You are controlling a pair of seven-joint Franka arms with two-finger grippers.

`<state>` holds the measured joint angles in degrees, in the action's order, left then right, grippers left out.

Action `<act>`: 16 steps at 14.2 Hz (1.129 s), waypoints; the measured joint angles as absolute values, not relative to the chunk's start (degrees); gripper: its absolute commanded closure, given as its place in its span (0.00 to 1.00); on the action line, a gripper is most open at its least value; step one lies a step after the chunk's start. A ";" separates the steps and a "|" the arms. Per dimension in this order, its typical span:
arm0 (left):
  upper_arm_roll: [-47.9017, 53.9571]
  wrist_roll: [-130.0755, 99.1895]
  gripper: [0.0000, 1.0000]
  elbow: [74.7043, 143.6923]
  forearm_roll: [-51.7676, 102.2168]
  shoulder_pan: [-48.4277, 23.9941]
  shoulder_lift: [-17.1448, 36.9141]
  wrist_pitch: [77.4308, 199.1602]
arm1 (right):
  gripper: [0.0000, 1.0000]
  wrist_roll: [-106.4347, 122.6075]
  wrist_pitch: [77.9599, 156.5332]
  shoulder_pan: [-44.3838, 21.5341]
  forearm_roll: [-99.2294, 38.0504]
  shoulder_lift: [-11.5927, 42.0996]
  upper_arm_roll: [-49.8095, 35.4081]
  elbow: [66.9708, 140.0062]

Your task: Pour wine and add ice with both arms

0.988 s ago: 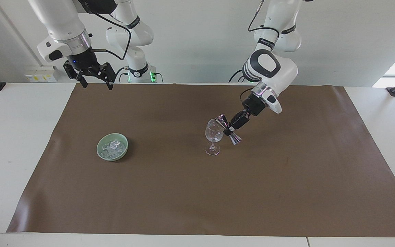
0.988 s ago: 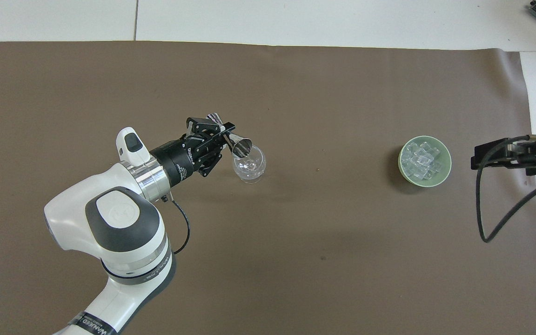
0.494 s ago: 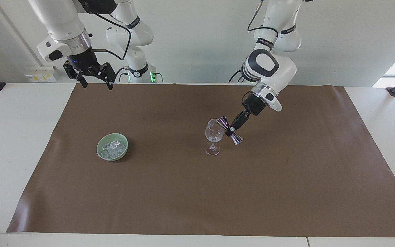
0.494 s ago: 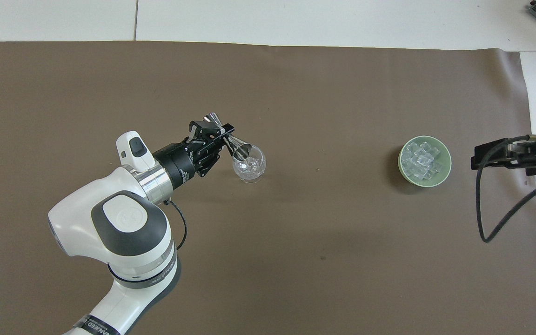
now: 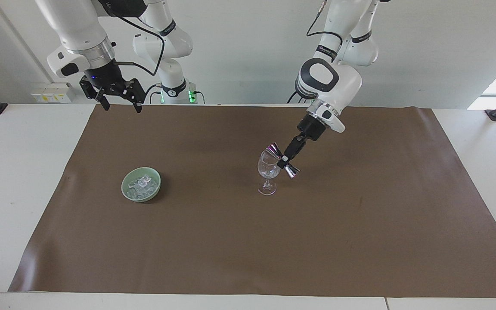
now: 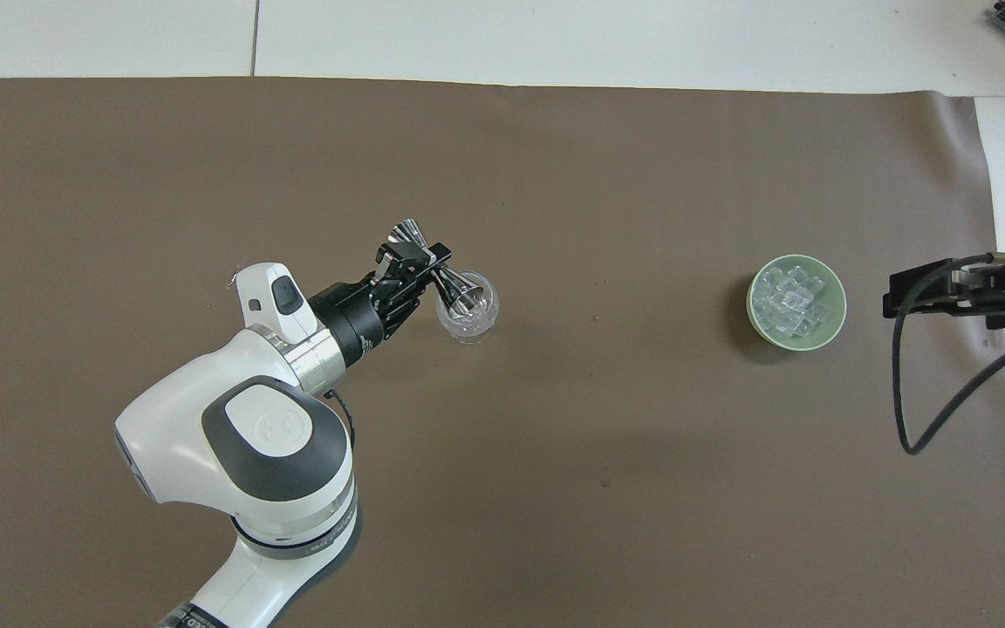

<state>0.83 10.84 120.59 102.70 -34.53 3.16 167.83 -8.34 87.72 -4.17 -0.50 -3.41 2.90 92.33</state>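
Note:
My left gripper is shut on the waist of a silver double-ended jigger. It holds the jigger tilted, with one mouth at the rim of the clear stemmed wine glass. The glass stands upright mid-mat. In the overhead view the jigger lies across the left gripper with its mouth over the glass. The ice lies in a pale green bowl toward the right arm's end; ice and bowl also show from above. My right gripper is open and empty, and the right arm waits.
A brown mat covers most of the white table. The right gripper hangs beside the bowl at the mat's edge. Black camera mounts stand at the table's corners nearest the robots.
My left arm has turned its wrist a little. The jigger has shifted a little further over the glass and tilted more. The right arm has not moved.

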 measured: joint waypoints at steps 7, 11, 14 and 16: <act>0.72 16.19 1.00 120.52 102.69 -34.82 3.09 170.91 | 0.00 -8.34 87.72 -4.17 -0.50 -3.41 2.90 92.33; 0.83 19.26 1.00 120.33 102.69 -35.92 3.08 173.73 | 0.00 -8.34 87.72 -4.17 -0.50 -3.41 2.90 92.33; 0.84 20.39 1.00 120.21 102.69 -36.74 3.08 174.82 | 0.00 -8.34 87.72 -4.17 -0.50 -3.41 2.90 92.33; 0.86 20.79 1.00 120.12 102.67 -37.43 3.07 175.91 | 0.00 -8.34 87.72 -4.17 -0.50 -3.41 2.90 92.33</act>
